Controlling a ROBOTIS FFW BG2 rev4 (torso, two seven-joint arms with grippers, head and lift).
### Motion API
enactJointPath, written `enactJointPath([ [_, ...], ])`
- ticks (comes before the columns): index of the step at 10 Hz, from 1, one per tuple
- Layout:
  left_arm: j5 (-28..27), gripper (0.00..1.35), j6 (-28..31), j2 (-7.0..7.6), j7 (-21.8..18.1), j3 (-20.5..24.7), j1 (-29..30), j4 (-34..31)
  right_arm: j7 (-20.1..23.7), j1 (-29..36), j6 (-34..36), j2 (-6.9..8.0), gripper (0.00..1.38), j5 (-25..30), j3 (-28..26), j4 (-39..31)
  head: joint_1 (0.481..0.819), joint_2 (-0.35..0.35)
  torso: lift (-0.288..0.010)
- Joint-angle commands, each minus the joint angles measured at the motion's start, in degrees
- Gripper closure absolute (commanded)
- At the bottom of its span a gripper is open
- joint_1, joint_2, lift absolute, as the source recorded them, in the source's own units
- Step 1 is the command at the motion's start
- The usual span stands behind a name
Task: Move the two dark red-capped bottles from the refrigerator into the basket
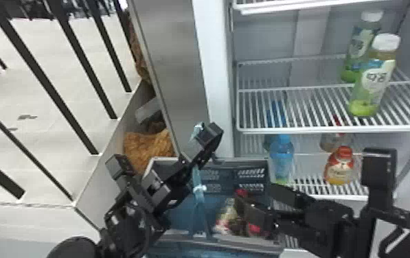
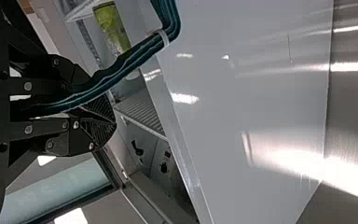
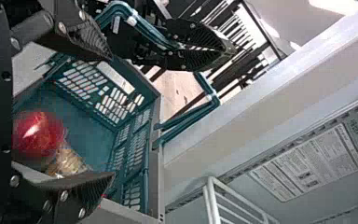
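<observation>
My left gripper is up at the basket's left side, shut on a teal basket handle. In the left wrist view this left gripper pinches the handle. Over the basket, my right gripper stands with its fingers apart. Beneath it, inside the basket, a red cap and more red show among dark shapes. In the right wrist view, a blurred round red cap is in the basket, past the open right gripper; its bottle is partly hidden.
Two green bottles stand on the upper wire shelf. Lower down are a blue bottle and an orange bottle with a red cap. The refrigerator's side wall rises behind the left gripper.
</observation>
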Motion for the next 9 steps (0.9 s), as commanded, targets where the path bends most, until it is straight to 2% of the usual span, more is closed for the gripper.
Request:
enactJointPath([
  [1, -0.1, 1.2, 0.1, 0.0, 0.0, -0.1, 0.0, 0.0, 0.2, 0.8, -2.7, 0.16, 0.12, 1.1, -1.1, -0.8, 0.695, 0.187, -0.034],
  [5, -0.1, 1.2, 0.1, 0.0, 0.0, 0.1, 0.3, 0.0, 0.8, 6.4, -18.6, 0.07, 0.12, 6.6, -3.3, 0.2, 0.695, 0.131, -0.034],
  [7, -0.1, 1.2, 0.3, 0.0, 0.0, 0.1, 0.4, 0.1, 0.7, 10.3, -30.5, -0.1, 0.12, 8.9, -3.5, 1.9, 0.695, 0.098, -0.034],
  [9, -0.2, 1.2, 0.4, 0.0, 0.0, 0.1, 0.7, 0.3, 0.2, 14.8, -36.4, 0.6, 0.12, 10.0, -5.6, 2.0, 0.695, 0.053, -0.034],
])
